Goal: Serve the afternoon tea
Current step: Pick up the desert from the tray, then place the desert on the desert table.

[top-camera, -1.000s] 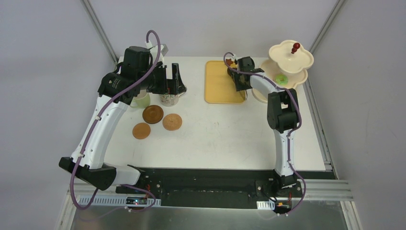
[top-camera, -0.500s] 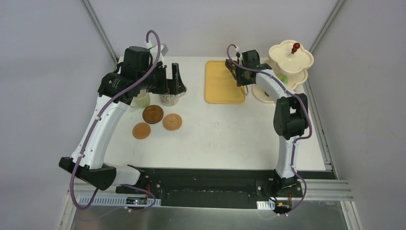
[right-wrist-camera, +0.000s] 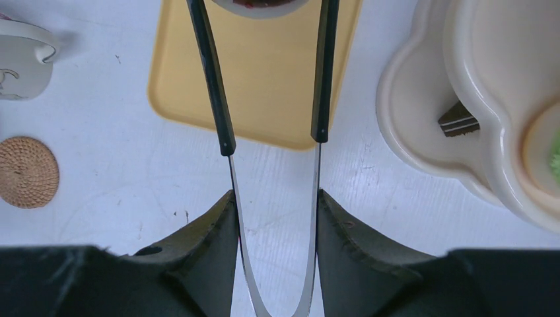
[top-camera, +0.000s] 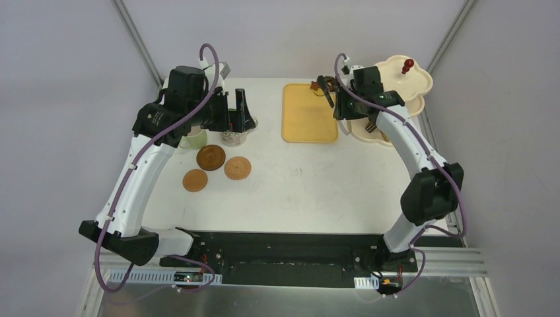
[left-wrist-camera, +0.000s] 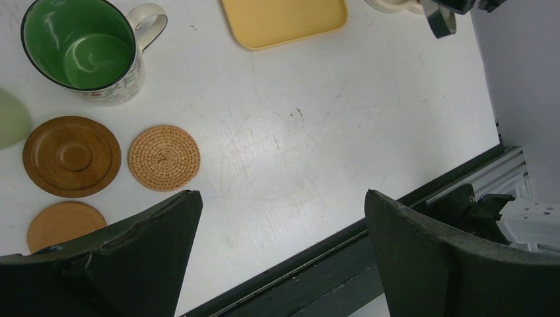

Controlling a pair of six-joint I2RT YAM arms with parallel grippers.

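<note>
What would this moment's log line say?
left claw: open, near green mug | right claw: gripping tongs | tongs: holding pastry near tray

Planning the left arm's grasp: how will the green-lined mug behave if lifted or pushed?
The mug looks like glazed ceramic: probably rigid, heavyish and breakable. Its glossy surface suggests a grip could slip. It stands upright and empty, so tipping seems unlikely; the side handle may make it swivel when pushed.

Table (top-camera: pixel 297 178) bare between woven coaster (left-wrist-camera: pixel 164 158) and stand (top-camera: pixel 415 82) — though tray (top-camera: pixel 307 119) seemingly blocks farther back.
</note>
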